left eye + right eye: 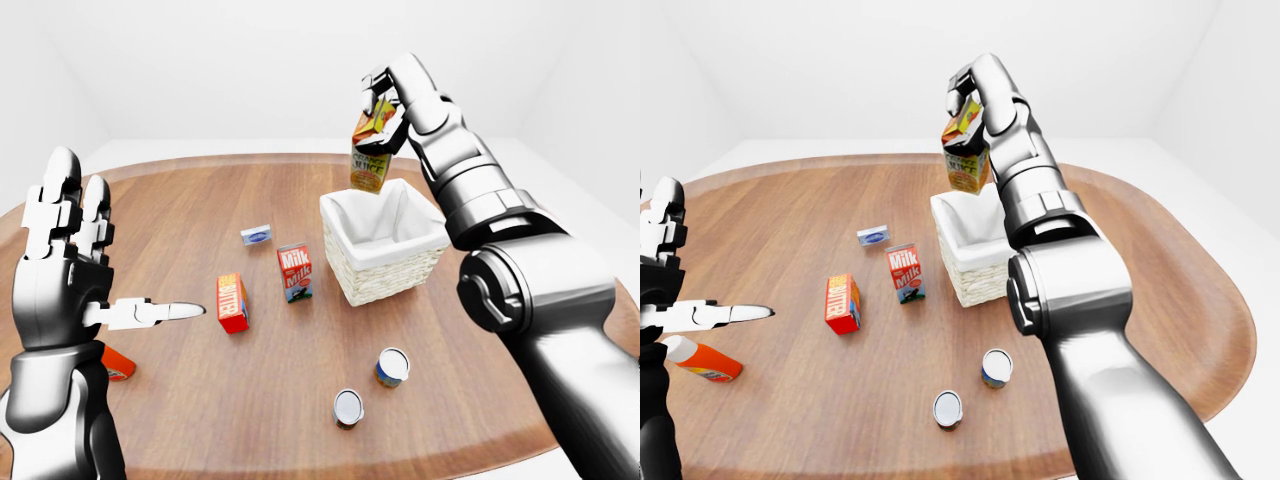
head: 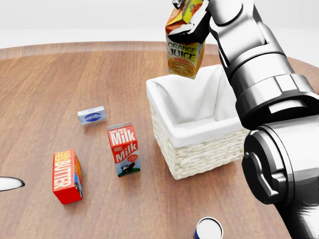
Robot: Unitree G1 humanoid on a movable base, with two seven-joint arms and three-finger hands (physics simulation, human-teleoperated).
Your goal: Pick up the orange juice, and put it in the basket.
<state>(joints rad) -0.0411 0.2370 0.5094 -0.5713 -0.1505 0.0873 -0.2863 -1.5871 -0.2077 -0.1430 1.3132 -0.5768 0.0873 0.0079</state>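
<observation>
The orange juice carton, orange and yellow, hangs upright in the air over the far left rim of the wicker basket, which has a white cloth lining. My right hand is shut on the carton's top, and its chrome arm fills the right of the head view. In the left-eye view my left hand stands open at the far left, fingers up and one finger pointing right, far from the carton.
On the round wooden table lie a milk carton, a butter box and a small blue-white box. Two cans stand nearer me. An orange-white bottle lies at the left.
</observation>
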